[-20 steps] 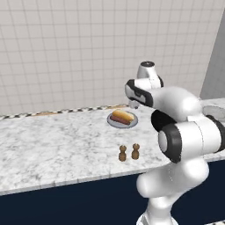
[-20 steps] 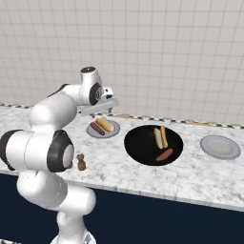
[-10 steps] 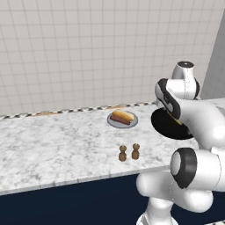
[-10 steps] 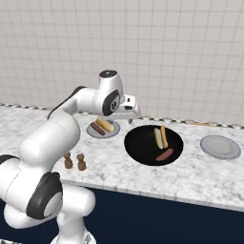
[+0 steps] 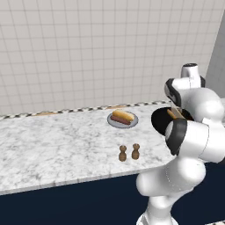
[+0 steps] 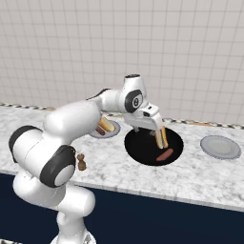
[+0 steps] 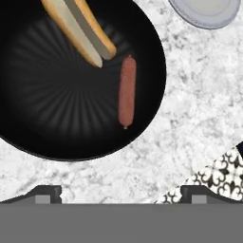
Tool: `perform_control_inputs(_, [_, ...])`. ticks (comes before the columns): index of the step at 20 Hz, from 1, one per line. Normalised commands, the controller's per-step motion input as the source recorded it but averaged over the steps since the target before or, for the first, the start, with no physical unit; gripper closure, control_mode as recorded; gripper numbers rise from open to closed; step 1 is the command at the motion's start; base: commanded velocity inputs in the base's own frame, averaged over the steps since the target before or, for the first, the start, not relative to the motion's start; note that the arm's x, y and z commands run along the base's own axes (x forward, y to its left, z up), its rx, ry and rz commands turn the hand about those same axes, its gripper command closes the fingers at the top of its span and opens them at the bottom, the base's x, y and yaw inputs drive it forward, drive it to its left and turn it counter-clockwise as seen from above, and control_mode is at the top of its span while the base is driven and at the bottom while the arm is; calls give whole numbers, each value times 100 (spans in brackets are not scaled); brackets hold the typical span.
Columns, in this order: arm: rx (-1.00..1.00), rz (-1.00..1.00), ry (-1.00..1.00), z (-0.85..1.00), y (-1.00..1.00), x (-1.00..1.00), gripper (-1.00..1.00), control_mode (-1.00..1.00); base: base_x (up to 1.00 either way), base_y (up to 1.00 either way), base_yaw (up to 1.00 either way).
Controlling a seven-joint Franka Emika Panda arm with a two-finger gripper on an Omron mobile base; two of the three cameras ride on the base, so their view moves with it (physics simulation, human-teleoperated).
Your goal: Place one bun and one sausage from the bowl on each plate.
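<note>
Bowl [image 7: 42, 109], matte black, wide and shallow, resting on the marble worktop [image 5: 57, 145]. In my hand view it holds one split bun [image 7: 78, 28] lying near its upper rim and one reddish-brown sausage [image 7: 126, 91] just beside the bun, nearer the bowl's right wall; I cannot tell whether the two touch. From the right base view I see the same bowl [image 6: 138, 143] with the bun [image 6: 161, 137] and the sausage [image 6: 165, 155] inside it.

Gripper [image 6: 148, 127], hanging above the bowl, over its rear part, fingers spread wide apart and holding nothing. In my hand view the two dark fingertips [image 7: 47, 193] stand far apart at the bottom edge, over bare marble just outside the bowl's rim.

Empty grey plate [image 6: 220, 147], on the worktop to the right of the bowl and apart from it; my hand view catches its edge [image 7: 204, 14] at the top right.

Second grey plate [image 5: 112, 123], to the left of the bowl, carrying a bun [image 5: 122, 116] with a sausage lying alongside it.

Two small brown shakers [image 5: 129, 152], standing upright side by side near the worktop's front edge, well apart from the plates. White tiled wall [image 5: 88, 52] behind the worktop.
</note>
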Motion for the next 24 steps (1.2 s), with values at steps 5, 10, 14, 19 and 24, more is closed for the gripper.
perform_control_inputs(5, [0, -5, 2, -83, -17, 1, -100, -100, 0, 0, 0])
perform_control_inputs(10, [-2, -19, 0, -74, -44, 6, -100, -100, 0, 0, 0])
perform_control_inputs(14, [0, -11, -8, -31, -5, 38, -100, -100, 0, 0, 0])
perform_control_inputs(19, [-1, -8, -6, -42, -38, 9, -100, -100, 0, 0, 0])
perform_control_inputs(24, [0, 0, 0, -27, 0, 12, -100, -100, 0, 0, 0])
